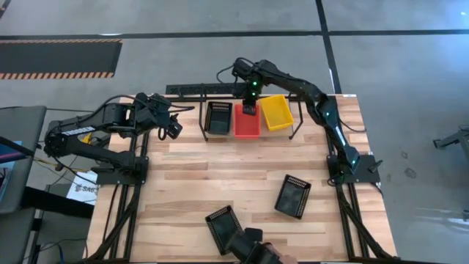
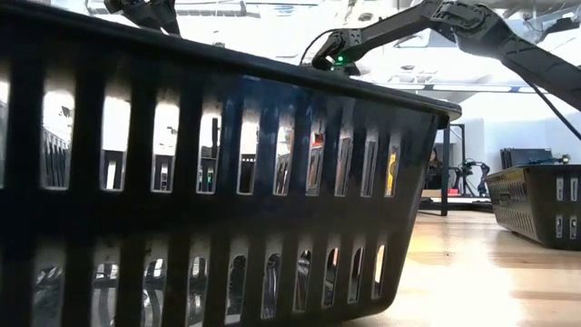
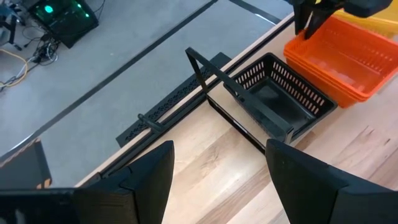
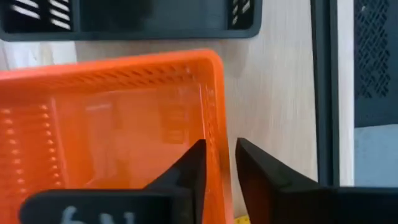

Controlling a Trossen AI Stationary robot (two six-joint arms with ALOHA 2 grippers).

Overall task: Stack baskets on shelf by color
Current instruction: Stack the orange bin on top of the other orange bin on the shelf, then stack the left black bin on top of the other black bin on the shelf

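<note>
— High view first: where are the baskets?
— On the shelf [image 1: 192,91] at the bench's [image 1: 220,176] far edge sit a black basket [image 1: 218,118], a red stack [image 1: 247,122] and a tilted yellow one [image 1: 277,111], side by side. Two more black baskets [image 1: 293,196] lie loose near the front edge.
— And the right claw [image 4: 219,163]?
— It straddles the red stack's far wall, one finger inside, one outside, with a narrow gap showing between them. Whether it pinches the wall, I cannot tell.
— The left claw [image 3: 217,180]?
— Partly open and holding nothing, hovering left of the shelf.
</note>
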